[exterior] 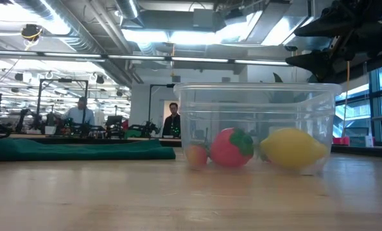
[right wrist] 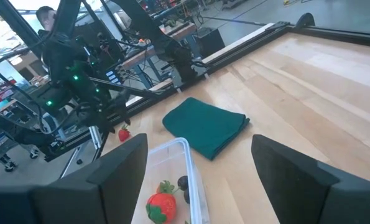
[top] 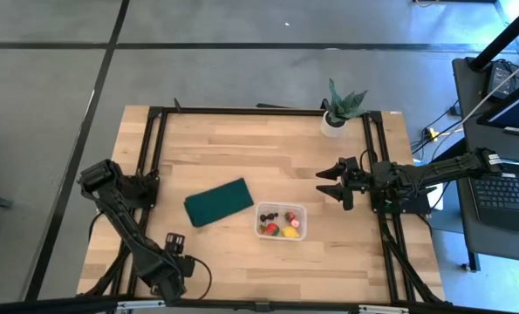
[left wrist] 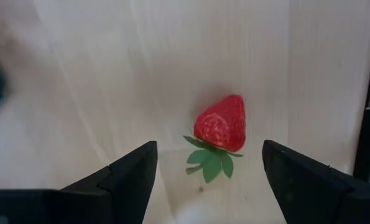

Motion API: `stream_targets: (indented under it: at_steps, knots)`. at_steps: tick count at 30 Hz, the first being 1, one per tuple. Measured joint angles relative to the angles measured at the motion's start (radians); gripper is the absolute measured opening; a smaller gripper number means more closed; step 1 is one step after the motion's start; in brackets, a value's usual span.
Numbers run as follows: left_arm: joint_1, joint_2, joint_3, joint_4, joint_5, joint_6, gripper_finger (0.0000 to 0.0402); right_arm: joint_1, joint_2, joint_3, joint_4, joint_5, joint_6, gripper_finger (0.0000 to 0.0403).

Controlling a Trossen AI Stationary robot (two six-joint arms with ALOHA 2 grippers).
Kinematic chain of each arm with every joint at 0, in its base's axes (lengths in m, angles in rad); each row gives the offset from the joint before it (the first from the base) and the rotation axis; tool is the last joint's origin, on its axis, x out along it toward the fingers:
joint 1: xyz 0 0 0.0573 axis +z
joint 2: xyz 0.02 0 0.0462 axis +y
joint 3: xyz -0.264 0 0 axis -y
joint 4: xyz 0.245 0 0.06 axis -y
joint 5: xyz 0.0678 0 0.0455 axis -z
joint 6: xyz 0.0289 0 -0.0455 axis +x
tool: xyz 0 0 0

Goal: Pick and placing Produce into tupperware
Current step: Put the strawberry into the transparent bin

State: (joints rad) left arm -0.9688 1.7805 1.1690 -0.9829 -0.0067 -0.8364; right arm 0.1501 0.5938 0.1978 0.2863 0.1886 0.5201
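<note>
The clear tupperware (top: 281,221) stands on the table's near middle. Inside it are a red strawberry (exterior: 231,147), a yellow lemon (exterior: 293,149), a small red fruit (exterior: 196,155) and dark berries (right wrist: 183,183). One more strawberry (left wrist: 222,121) lies on the wood at the near left, its green leaves toward my left gripper (left wrist: 209,146). That gripper is open and points down, a finger on either side of the strawberry without touching it. My right gripper (top: 329,185) hangs open above the table, right of the tub.
A dark green pad (top: 218,201) lies flat just left of the tub. A potted plant (top: 339,109) stands at the far edge. Black rails (top: 154,157) run along the table's left and right sides. People and desks show in the room behind.
</note>
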Motion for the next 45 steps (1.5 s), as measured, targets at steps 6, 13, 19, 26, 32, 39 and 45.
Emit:
stream_targets:
  at_steps: [6,13,19,26,32,39,45]
  knots:
    - [0.0,0.0,-0.036,0.055,0.0,0.066,0.0279,0.0,0.0,0.0,0.0,0.0,0.004,0.0289]
    - [0.0,0.0,-0.055,0.088,0.002,0.09,0.0279,0.0,0.0,0.0,0.0,0.0,0.01,0.0289]
    - [0.0,0.008,-0.055,0.089,0.002,0.09,0.0268,0.0,0.0,0.0,0.0,0.0,0.001,0.0289]
    - [0.0,0.062,-0.055,0.141,0.048,0.089,0.0242,0.0,0.0,0.0,0.0,0.0,0.001,0.0289]
    - [0.007,0.069,-0.054,0.148,0.044,0.08,0.0224,0.0,0.0,0.0,0.0,0.0,0.001,0.0289]
    - [0.008,0.07,-0.054,0.15,0.04,0.079,0.0193,0.0,0.0,0.0,0.0,0.0,0.0,0.0289]
    - [0.022,0.069,-0.054,0.15,0.055,0.071,0.0156,0.0,0.0,0.0,0.0,0.0,0.0,0.0289]
